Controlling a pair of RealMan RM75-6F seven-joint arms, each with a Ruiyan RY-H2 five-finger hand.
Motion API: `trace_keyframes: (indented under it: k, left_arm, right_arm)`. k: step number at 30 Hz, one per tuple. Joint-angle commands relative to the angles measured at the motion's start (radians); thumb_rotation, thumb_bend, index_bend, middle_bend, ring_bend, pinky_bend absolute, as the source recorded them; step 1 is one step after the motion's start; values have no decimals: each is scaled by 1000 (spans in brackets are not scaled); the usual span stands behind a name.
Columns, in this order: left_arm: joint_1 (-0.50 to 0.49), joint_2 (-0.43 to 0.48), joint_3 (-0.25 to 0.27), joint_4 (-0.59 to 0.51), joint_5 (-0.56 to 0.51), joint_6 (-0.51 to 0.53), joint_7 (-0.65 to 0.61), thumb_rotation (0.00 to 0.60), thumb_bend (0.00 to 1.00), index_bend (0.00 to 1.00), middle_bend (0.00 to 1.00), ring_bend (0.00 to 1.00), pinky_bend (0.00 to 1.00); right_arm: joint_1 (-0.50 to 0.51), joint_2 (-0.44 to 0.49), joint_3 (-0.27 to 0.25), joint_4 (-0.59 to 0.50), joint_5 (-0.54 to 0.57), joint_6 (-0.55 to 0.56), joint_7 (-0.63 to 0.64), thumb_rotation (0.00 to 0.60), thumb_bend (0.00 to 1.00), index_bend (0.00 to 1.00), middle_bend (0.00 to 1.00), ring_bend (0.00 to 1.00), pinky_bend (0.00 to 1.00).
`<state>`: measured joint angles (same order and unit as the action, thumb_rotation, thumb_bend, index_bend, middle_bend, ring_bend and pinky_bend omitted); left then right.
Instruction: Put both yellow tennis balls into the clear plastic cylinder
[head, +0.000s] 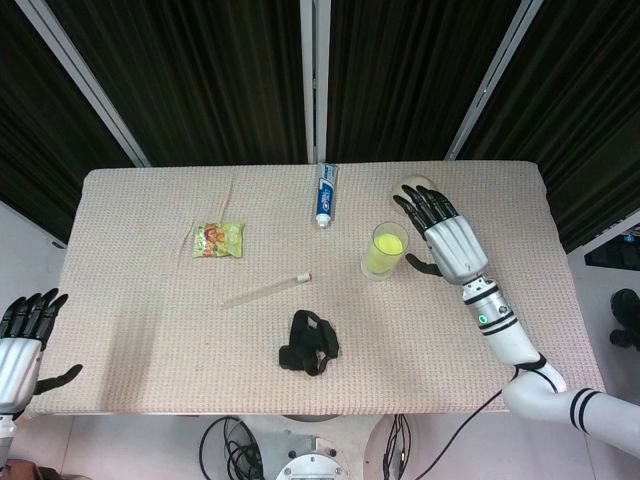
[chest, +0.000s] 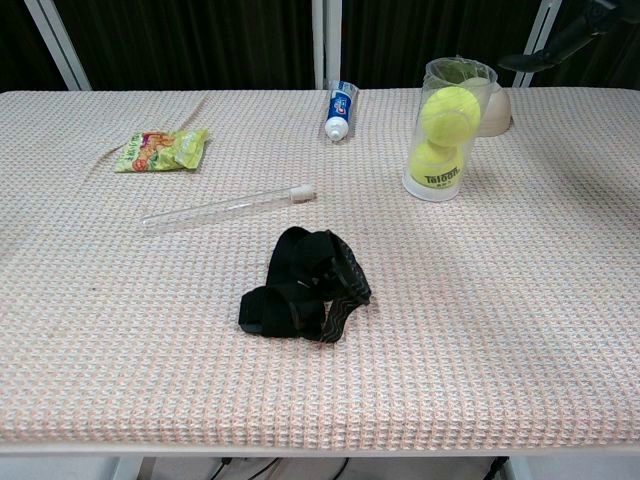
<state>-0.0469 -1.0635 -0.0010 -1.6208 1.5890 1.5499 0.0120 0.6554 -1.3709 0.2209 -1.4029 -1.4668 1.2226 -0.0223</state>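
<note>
The clear plastic cylinder (chest: 447, 130) (head: 384, 251) stands upright at the back right of the table. Inside it one yellow tennis ball (chest: 449, 111) sits on top of a second yellow ball (chest: 433, 167); from above only the top ball (head: 387, 244) shows. My right hand (head: 449, 237) hovers just right of the cylinder with its fingers spread and nothing in them; the chest view catches only its dark fingertips (chest: 565, 40) at the top edge. My left hand (head: 20, 345) hangs open off the table's front left corner.
A beige bowl (head: 415, 187) sits behind the cylinder. A toothpaste tube (head: 325, 195) lies at the back centre, a green snack packet (head: 218, 239) at the left, a clear test tube (head: 266, 290) mid-table, and a black strap bundle (head: 308, 342) in front.
</note>
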Motion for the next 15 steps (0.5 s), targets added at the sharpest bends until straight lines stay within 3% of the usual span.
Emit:
trace_keyframes:
  k: [1,5,7,15]
  left_arm:
    - [1,0,0,1,0,1,-2,600,42,13,0,0,0]
    - [0,-1,-1,5,3,4,-4,600,42,12,0,0,0]
    - [0,-4,-1,8,5,5,2,600,42,12,0,0,0]
    - [2,-11,-2,14,15,17,18,600,42,12,0,0,0]
  right_arm:
    - [-114,54,-69,-1,-105,179,-40,600,143,0,0,0,86]
    - [-235,77,-140,56,-143,309,-136,600,135,0,0,0,20]
    - [-314,89,-172,72,-110,349,-179,600,130,0,0,0,2]
    - [-449,131,-242,72,-82,377,-144,600,128,0,0,0,0]
